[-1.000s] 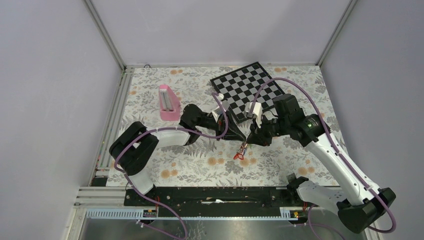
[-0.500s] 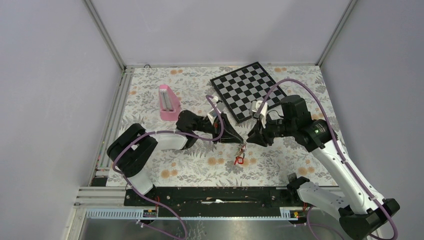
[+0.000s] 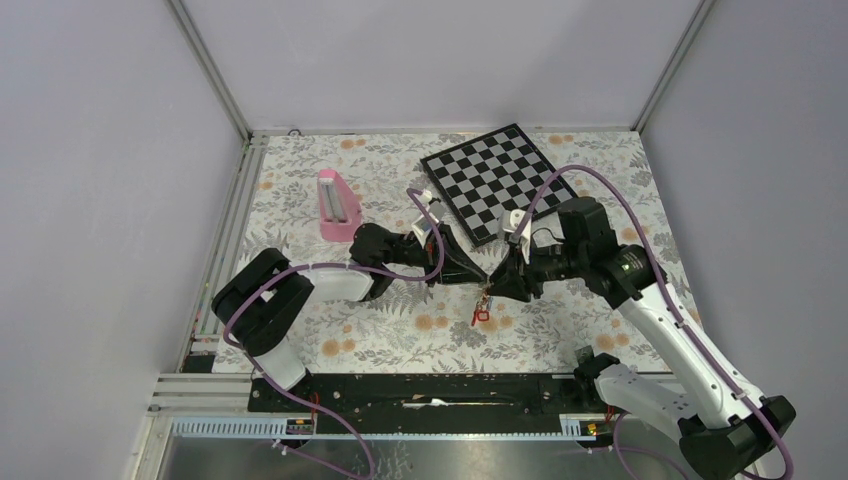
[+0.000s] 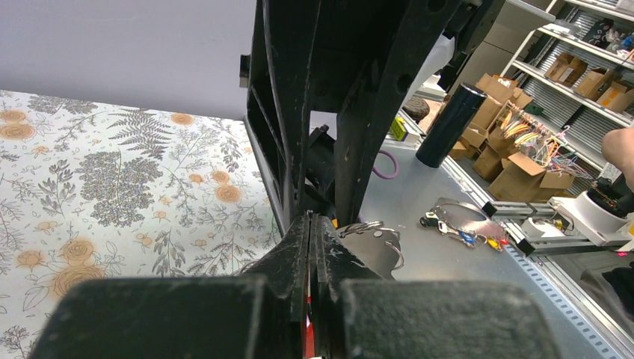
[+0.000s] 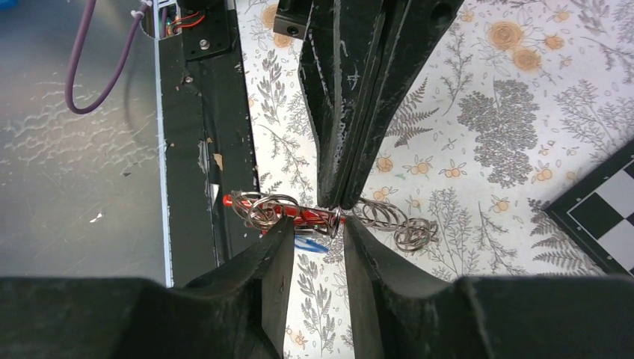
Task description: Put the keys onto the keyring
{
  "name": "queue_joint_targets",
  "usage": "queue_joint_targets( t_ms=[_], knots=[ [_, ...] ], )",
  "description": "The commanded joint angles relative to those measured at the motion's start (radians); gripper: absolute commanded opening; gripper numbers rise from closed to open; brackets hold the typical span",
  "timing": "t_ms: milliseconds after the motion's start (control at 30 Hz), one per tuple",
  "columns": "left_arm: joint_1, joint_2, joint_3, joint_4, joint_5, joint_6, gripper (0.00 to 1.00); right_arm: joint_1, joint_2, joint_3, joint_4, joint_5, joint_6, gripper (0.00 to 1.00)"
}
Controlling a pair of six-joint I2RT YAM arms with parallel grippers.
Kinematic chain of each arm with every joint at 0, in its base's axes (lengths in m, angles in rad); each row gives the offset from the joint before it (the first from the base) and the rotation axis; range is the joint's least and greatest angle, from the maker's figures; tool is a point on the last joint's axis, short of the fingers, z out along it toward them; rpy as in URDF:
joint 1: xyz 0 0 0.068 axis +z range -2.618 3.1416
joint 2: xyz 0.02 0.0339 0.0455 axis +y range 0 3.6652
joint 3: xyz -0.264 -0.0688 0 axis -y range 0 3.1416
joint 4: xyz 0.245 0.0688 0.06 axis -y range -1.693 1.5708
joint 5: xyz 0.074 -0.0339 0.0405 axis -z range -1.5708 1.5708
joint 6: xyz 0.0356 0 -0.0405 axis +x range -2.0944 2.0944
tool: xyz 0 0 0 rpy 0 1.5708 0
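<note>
The keyring (image 3: 481, 308) is a red loop with several metal split rings hanging from it. It hangs from my left gripper (image 3: 487, 284), which is shut on it above the floral mat. In the right wrist view the keyring (image 5: 288, 215) lies crosswise under the left fingers (image 5: 351, 112), with rings (image 5: 389, 219) at both ends and a blue tag (image 5: 310, 244) below. My right gripper (image 5: 318, 224) is open, its tips either side of the keyring's middle. In the left wrist view my shut left gripper (image 4: 310, 224) shows a red sliver between its pads, with rings (image 4: 366, 228) beside it.
A pink block (image 3: 336, 205) lies at the back left of the mat. A chessboard (image 3: 495, 180) lies at the back right. A bunch of keys with coloured tags (image 4: 463, 233) lies on the grey metal surface beyond the mat's edge.
My right gripper has moved only slightly, and its jaws have opened a little. The keyring still hangs from the left gripper.
</note>
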Motion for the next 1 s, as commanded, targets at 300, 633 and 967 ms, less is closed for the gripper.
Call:
queue_joint_targets(
  t_ms=[300, 633, 967],
  knots=[
    [-0.006, -0.033, 0.018, 0.105, -0.025, 0.002, 0.0, -0.006, 0.004, -0.078, 0.111, -0.045, 0.066, 0.41],
    [0.002, -0.035, 0.007, 0.07, -0.042, 0.051, 0.0, -0.028, 0.008, -0.08, 0.134, -0.094, 0.116, 0.46],
    [0.008, -0.038, 0.0, 0.062, -0.038, 0.075, 0.0, -0.049, 0.009, -0.094, 0.152, -0.134, 0.138, 0.51]
  ],
)
